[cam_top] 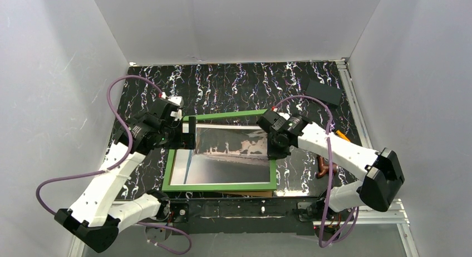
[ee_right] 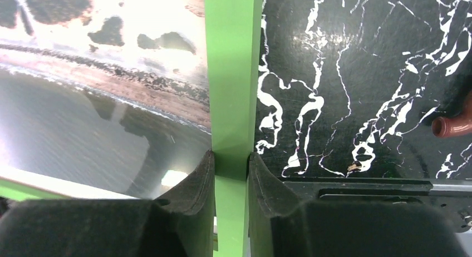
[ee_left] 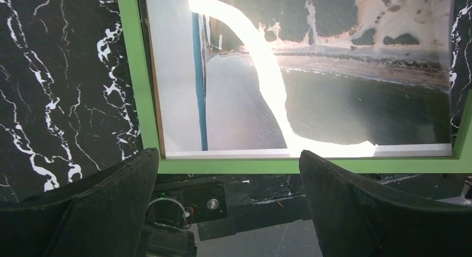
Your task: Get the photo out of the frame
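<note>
Nearest: right gripper (ee_right: 231,163) clamped on frame (ee_right: 232,73) rail at 3 o'clock; left gripper (ee_left: 228,159) spread wide at 9 o'clock; photo (ee_left: 345,107) seated inside.

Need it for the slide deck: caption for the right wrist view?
Close-up: right gripper clamped on the green frame, photo inside.

Glossy photo (cam_top: 228,157) w/ white border sits in green frame (cam_top: 220,186).

The large rectangular photo print (ee_left: 345,101) has a glossy surface that throws back a bright white glare. The bright green thin picture frame (ee_right: 232,73) looks smooth and matt. The black tabletop with white marble veining (ee_left: 55,73) has a faint sheen. My right gripper (ee_right: 231,163) has black pads (ee_right: 192,190), matt and finely grained.
</note>
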Robot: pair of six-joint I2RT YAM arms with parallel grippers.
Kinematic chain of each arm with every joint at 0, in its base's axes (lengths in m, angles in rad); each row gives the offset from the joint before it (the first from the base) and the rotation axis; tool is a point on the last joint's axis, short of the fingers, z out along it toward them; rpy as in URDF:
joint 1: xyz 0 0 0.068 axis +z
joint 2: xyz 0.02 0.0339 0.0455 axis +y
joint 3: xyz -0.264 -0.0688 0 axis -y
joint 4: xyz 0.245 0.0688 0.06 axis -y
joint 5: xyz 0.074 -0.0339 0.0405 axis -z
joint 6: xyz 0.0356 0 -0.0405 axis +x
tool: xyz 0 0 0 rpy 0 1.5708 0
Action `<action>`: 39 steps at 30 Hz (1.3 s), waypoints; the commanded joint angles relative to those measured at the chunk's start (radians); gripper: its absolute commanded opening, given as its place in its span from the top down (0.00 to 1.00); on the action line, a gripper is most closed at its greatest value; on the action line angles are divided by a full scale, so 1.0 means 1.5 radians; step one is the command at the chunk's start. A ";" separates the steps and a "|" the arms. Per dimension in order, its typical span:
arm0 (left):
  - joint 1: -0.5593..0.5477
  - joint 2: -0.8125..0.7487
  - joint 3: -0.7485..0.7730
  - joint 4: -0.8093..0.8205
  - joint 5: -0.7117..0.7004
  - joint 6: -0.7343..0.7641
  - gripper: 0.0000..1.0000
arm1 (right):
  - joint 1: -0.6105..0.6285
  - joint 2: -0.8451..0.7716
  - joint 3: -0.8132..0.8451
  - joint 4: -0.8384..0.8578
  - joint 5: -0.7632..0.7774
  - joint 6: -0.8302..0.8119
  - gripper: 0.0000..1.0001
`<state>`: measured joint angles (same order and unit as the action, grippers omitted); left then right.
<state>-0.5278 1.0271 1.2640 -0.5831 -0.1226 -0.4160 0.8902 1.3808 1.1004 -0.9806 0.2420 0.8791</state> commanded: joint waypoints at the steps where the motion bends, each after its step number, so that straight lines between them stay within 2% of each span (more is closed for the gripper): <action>1: -0.004 -0.027 0.012 -0.055 -0.037 0.031 0.02 | -0.009 -0.018 0.057 0.015 -0.083 -0.019 0.99; 6: -0.004 -0.036 0.004 -0.049 -0.057 0.046 0.02 | 0.009 -0.051 -0.007 0.068 -0.148 0.019 0.99; 11: -0.004 -0.027 0.006 -0.046 -0.056 0.055 0.02 | 0.013 -0.073 -0.086 0.107 -0.156 0.037 0.99; 14: -0.004 -0.025 0.005 -0.044 -0.059 0.054 0.02 | 0.011 -0.084 -0.091 0.115 -0.142 0.038 0.99; 22: -0.004 -0.029 0.025 -0.047 -0.069 0.060 0.02 | -0.022 -0.046 0.002 0.103 -0.110 0.004 0.99; 28: -0.004 -0.040 0.034 -0.049 -0.075 0.068 0.02 | -0.112 0.001 0.060 0.150 -0.168 -0.041 0.99; 32: -0.004 -0.046 0.029 -0.051 -0.084 0.080 0.02 | -0.182 0.076 0.128 0.150 -0.189 -0.100 0.99; 39: -0.012 -0.061 0.001 -0.052 -0.096 0.086 0.02 | -0.287 0.238 0.268 0.156 -0.170 -0.238 0.99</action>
<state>-0.5289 0.9569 1.2911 -0.5873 -0.2295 -0.3031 0.5320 1.6569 1.3838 -0.8238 0.0032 0.6521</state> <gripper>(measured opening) 0.981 0.266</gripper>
